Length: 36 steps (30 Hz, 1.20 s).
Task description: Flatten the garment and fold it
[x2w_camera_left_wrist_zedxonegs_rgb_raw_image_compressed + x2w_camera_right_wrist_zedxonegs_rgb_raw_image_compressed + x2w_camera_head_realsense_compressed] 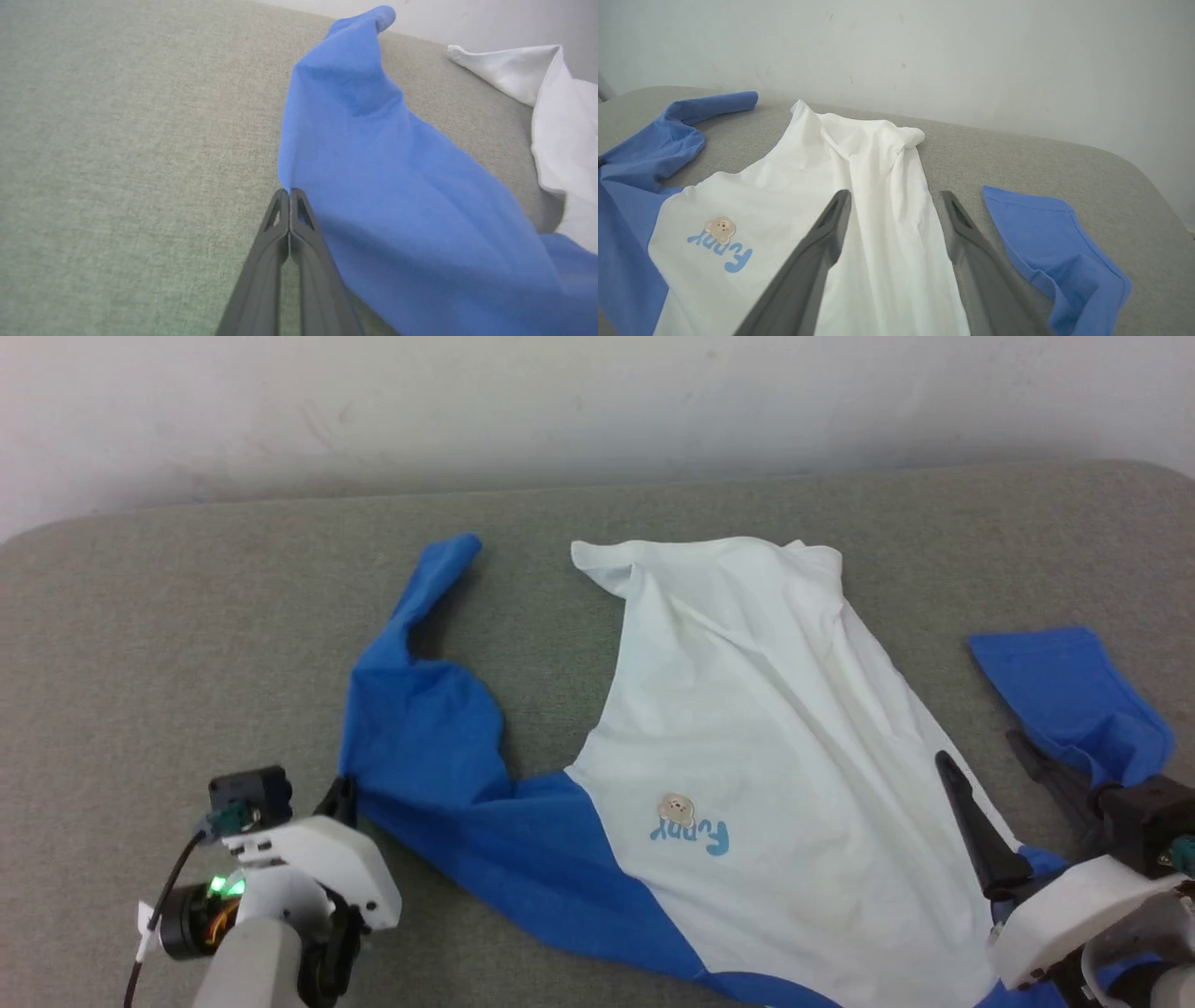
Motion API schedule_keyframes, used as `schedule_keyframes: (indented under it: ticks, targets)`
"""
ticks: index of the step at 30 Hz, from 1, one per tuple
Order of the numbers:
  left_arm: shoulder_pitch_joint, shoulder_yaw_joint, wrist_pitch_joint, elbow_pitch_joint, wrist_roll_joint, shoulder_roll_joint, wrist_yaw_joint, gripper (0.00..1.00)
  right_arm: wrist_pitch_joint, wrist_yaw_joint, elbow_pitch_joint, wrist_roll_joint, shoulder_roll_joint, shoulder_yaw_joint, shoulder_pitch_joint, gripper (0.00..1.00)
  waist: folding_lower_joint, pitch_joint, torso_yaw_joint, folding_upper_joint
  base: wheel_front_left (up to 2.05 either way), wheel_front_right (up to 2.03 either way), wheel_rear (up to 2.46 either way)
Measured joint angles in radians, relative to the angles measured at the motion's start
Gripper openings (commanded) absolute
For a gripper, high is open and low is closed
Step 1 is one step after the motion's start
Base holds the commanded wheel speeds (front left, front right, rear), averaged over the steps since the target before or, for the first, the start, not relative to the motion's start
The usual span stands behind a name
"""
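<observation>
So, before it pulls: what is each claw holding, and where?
The left claw is shut on the garment, pinching the outer edge of its blue sleeve. The right claw stands open over the white body, holding nothing.

Bright, even light, soft shadows under the garment (pixel 747 709), slight blur

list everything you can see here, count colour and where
shirt: one, white body with blue sleeves, crumpled across the middle of the surface
bear patch: one, tan, on the shirt's chest
lettering: one word, light blue, next to the bear patch
padded surface: one, grey, under the shirt
wall: one, white, behind the surface
left gripper: one, dark fingers, shut on the edge of a blue sleeve
right gripper: one, dark fingers, open over the shirt's white part
</observation>
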Motion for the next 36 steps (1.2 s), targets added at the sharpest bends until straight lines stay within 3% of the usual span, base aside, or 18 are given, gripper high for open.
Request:
schedule_keyframes:
  ticks: [6, 7, 8, 15, 18, 23, 28, 36]
  targets:
    - [0.066, -0.019, 0.041, -0.021, -0.009, -0.003, -0.003, 0.0, 0.009, 0.0, 0.009, -0.004, 0.007, 0.001, 0.003, 1.0, 0.0, -0.008, 0.029, 0.0, 0.0, 0.0, 0.0]
    - [0.069, -0.026, 0.043, -0.026, -0.011, -0.003, -0.014, 0.13, 0.009, 0.0, 0.011, -0.004, 0.007, 0.002, 0.004, 1.0, 0.0, -0.008, 0.033, 0.0, 0.0, 0.0, 0.0]
    - [0.071, -0.027, 0.042, -0.032, -0.014, -0.004, -0.018, 0.98, 0.009, 0.0, 0.014, -0.004, 0.008, 0.002, 0.004, 1.0, 0.0, -0.009, 0.035, 0.0, 0.0, 0.0, 0.0]
    - [0.038, -0.036, -0.04, -0.123, -0.001, 0.025, -0.039, 1.0, 0.009, 0.0, 0.02, -0.004, 0.016, 0.011, 0.001, 1.0, 0.0, -0.003, 0.025, 0.0, 0.0, 0.0, 0.0]
    - [-0.028, -0.063, -0.029, -0.166, 0.024, 0.047, -0.052, 1.0, 0.009, 0.0, 0.02, -0.004, 0.022, 0.013, -0.001, 1.0, 0.0, 0.005, 0.009, 0.0, 0.0, 0.0, 0.0]
    - [-0.112, -0.135, 0.129, -0.132, 0.061, 0.048, -0.059, 1.0, 0.002, 0.0, 0.029, -0.004, 0.036, 0.017, -0.003, 1.0, 0.0, 0.024, -0.029, 0.0, 0.0, 0.0, 0.0]
    - [-0.135, -0.17, 0.304, -0.049, 0.091, 0.032, 0.001, 1.0, -0.019, 0.0, 0.042, -0.002, 0.055, 0.028, -0.007, 1.0, 0.0001, 0.051, -0.068, 0.0, 0.0, 0.0, 0.0]
    - [-0.195, -0.181, 0.334, -0.007, 0.122, 0.054, 0.034, 1.0, -0.038, 0.0, 0.071, -0.002, 0.064, 0.028, -0.007, 1.0, -0.0001, 0.108, -0.103, 0.0, 0.0, 0.0, 0.0]
